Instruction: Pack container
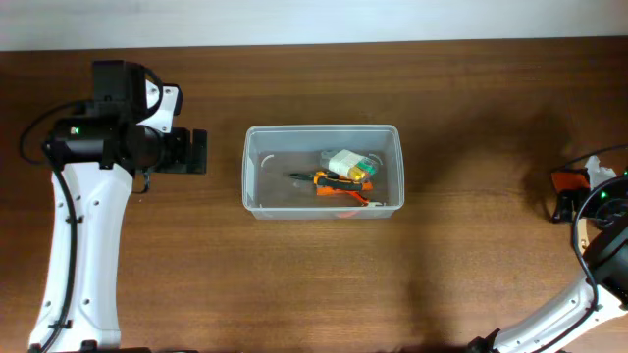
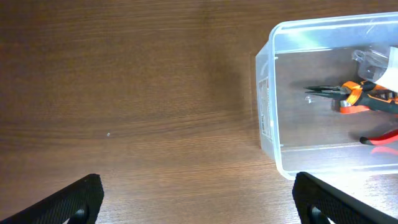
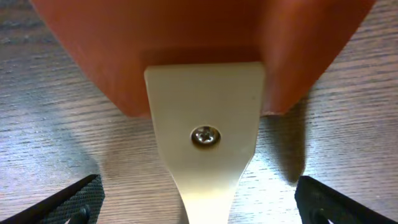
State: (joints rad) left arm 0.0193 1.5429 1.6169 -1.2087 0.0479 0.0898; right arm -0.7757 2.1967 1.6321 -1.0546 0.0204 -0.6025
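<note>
container: clear plastic tub (image 1: 322, 128), sat upright mid-table, open top, no lid seen
inside container: orange-and-black pliers (image 1: 329, 179) lay flat across the floor, jaws pointing to the tub's left end; small clear case (image 1: 351, 162) of yellow-green bits just behind the pliers, toward the tub's right end; red-handled tool (image 2: 380, 135) near the front wall, partly hidden by it
table: brown wood (image 1: 471, 98), under the container
left gripper: (image 2: 196, 199) sat left of the container, near its short left wall but apart from it
left fingers: (image 2: 74, 199) spread wide, only bare wood between them, held nothing
right gripper: (image 3: 199, 199) well to the right of the container, at the overhead view's edge
right fingers: (image 3: 78, 199) fully spread, clamped on nothing
orange tool: (image 3: 199, 50) far right of the container, right in front of the right wrist camera; its cream handle (image 3: 205, 112) with one screw (image 3: 205, 136) ran down between the spread fingers, touching neither where visible
</note>
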